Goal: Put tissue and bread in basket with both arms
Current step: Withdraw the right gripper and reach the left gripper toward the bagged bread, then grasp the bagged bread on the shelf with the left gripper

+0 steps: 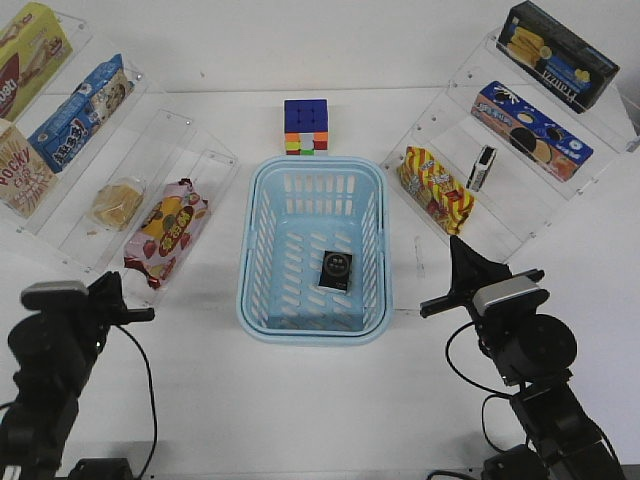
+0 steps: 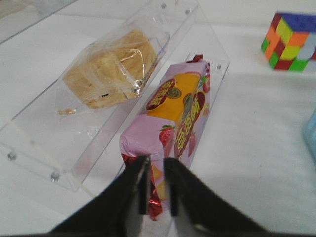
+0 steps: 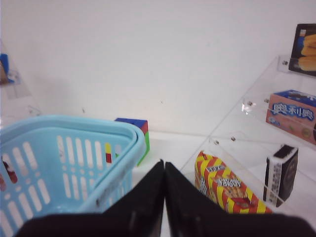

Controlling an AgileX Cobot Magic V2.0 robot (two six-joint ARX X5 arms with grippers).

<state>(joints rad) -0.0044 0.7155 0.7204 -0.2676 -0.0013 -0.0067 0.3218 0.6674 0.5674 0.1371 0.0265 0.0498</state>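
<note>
The light-blue basket (image 1: 262,300) stands mid-table; its rim shows in the right wrist view (image 3: 74,123). The tissue (image 1: 336,270), a small black pack, lies flat on the basket floor. The bread (image 1: 118,203), tan and in clear wrap, lies on the lower left clear shelf, and shows in the left wrist view (image 2: 111,69). My left gripper (image 1: 125,298) (image 2: 157,163) is empty near the shelf's front, its jaws a narrow gap apart. My right gripper (image 1: 462,255) (image 3: 164,165) is shut and empty, just right of the basket.
A pink strawberry snack bag (image 1: 166,230) (image 2: 173,113) lies just beyond the left gripper, beside the bread. A Rubik's cube (image 1: 306,127) sits behind the basket. The right shelf holds a striped snack (image 1: 435,188), a second black pack (image 1: 481,168) (image 3: 280,173) and boxes.
</note>
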